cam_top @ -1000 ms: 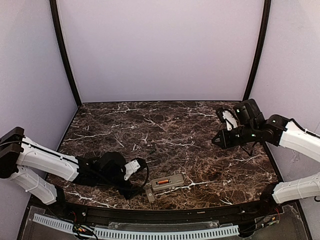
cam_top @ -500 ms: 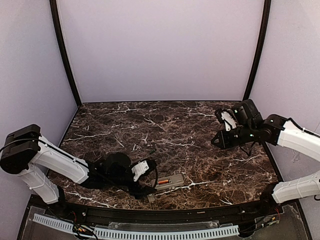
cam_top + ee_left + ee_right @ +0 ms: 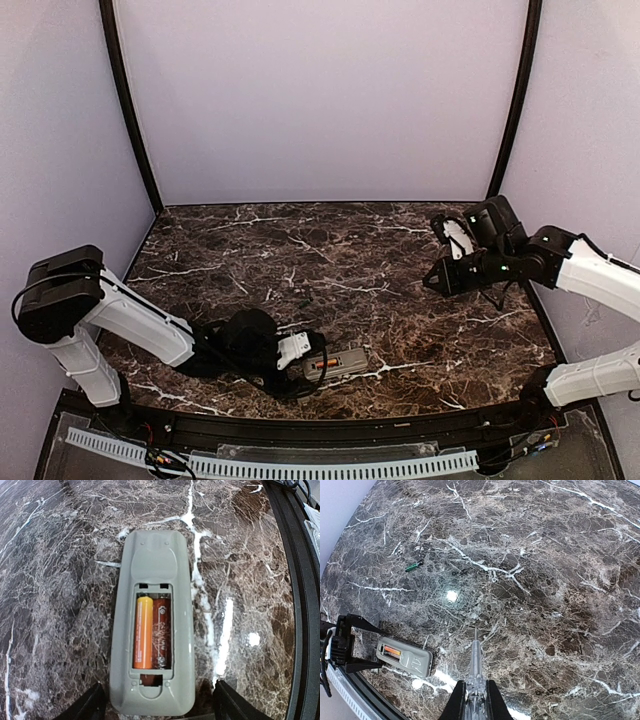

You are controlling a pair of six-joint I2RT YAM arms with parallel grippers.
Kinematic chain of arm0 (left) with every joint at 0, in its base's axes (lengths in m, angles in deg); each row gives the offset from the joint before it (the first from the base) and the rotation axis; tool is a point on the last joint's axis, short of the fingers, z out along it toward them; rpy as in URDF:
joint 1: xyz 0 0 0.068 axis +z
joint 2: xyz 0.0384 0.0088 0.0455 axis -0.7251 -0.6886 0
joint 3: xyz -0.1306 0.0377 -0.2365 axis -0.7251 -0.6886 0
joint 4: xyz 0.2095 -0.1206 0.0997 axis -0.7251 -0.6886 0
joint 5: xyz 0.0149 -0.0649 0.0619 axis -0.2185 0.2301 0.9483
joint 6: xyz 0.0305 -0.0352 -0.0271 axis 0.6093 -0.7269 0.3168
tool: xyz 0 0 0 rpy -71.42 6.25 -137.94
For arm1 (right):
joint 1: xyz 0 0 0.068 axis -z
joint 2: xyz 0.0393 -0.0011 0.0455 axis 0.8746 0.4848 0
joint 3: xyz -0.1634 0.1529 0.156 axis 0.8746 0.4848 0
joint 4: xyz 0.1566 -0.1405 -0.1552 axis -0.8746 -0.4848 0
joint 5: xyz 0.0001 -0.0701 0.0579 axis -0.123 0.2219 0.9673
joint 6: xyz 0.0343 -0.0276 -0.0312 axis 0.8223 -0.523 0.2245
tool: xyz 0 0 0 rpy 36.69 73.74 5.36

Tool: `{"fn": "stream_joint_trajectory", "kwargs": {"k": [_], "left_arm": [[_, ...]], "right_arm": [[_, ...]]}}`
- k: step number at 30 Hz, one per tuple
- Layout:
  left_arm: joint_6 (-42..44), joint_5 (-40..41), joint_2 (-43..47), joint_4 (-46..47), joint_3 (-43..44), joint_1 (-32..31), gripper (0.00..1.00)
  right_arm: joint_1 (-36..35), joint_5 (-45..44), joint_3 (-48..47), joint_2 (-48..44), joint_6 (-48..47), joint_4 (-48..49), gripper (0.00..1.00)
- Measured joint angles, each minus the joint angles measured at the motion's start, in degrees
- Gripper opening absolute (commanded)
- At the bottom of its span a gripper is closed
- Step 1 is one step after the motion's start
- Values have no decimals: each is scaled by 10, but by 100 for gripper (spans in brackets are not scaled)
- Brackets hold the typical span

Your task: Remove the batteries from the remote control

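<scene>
Left claw (image 3: 157, 705) spread astride remote control (image 3: 152, 565), batteries (image 3: 152, 632) inside, right claw (image 3: 475, 655) closed, well apart

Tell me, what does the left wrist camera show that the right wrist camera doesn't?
Left wrist only: a close view of the two batteries side by side, one orange, one dark. Right wrist only: a small green object and the shut right gripper. Both: the remote control, grey back up on the marble table, the left gripper at its end.

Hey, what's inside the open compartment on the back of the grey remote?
In the slim grey plastic remote control lie two cylinders side by side: an orange battery and a dark brown-red battery. Their undersides and the remote's front are hidden.
</scene>
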Motion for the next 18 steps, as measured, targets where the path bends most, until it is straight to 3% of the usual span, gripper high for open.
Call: {"fn": "stream_joint_trajectory", "kwargs": {"k": [7, 18], "left_arm": [[0, 6, -4, -9, 0, 0, 66], [5, 5, -24, 26, 3, 0, 34]], "right_arm": [[0, 0, -8, 6, -2, -3, 0], [0, 16, -9, 14, -2, -4, 0]]}}
